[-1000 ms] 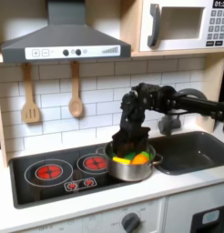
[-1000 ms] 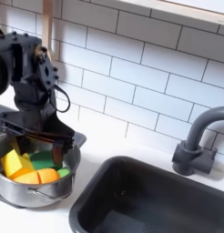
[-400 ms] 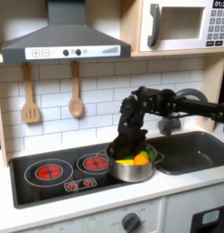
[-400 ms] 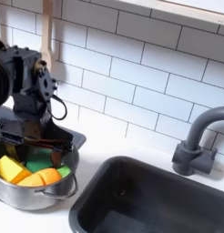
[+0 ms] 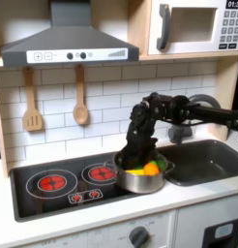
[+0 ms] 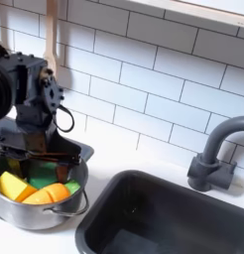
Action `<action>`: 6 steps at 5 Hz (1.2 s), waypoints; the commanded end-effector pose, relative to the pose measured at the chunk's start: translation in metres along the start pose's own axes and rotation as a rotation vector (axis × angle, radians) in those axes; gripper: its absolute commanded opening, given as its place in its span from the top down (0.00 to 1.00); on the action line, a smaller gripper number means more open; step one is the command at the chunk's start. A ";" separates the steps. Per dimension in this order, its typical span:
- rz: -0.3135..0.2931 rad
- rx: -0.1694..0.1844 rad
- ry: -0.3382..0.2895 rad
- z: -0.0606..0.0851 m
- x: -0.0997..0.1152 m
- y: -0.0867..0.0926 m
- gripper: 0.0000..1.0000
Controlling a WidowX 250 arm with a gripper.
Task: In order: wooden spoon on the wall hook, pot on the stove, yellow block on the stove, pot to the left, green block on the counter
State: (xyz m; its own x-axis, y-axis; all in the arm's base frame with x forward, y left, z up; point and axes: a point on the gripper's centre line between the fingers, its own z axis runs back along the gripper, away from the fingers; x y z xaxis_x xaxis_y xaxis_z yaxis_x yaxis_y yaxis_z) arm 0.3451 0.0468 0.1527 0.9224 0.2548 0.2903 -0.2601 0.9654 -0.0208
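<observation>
Directly beneath the gripper, the steel pot sits on the stove by its right burner. Jaws are lowered into the pot mouth; they are apart. Below the jaws lie the yellow block, an orange piece and the green block.

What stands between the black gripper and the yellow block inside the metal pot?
Nothing visible does. The black gripper hangs over the round metal pot, and the yellow block lies uncovered beside the orange block and green block.
</observation>
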 end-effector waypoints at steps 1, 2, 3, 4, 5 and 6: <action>-0.011 -0.010 -0.091 0.018 -0.002 -0.002 1.00; -0.017 -0.014 -0.120 0.026 -0.004 -0.002 1.00; -0.021 -0.016 -0.116 0.030 -0.012 -0.002 1.00; -0.040 -0.004 -0.107 0.029 -0.019 -0.001 1.00; -0.057 -0.008 -0.099 0.031 -0.019 -0.002 1.00; -0.055 -0.012 -0.106 0.034 -0.018 -0.003 1.00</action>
State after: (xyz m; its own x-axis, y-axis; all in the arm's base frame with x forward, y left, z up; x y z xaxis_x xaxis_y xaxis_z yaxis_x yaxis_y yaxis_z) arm 0.3203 0.0362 0.1804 0.8998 0.1922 0.3918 -0.2022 0.9792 -0.0160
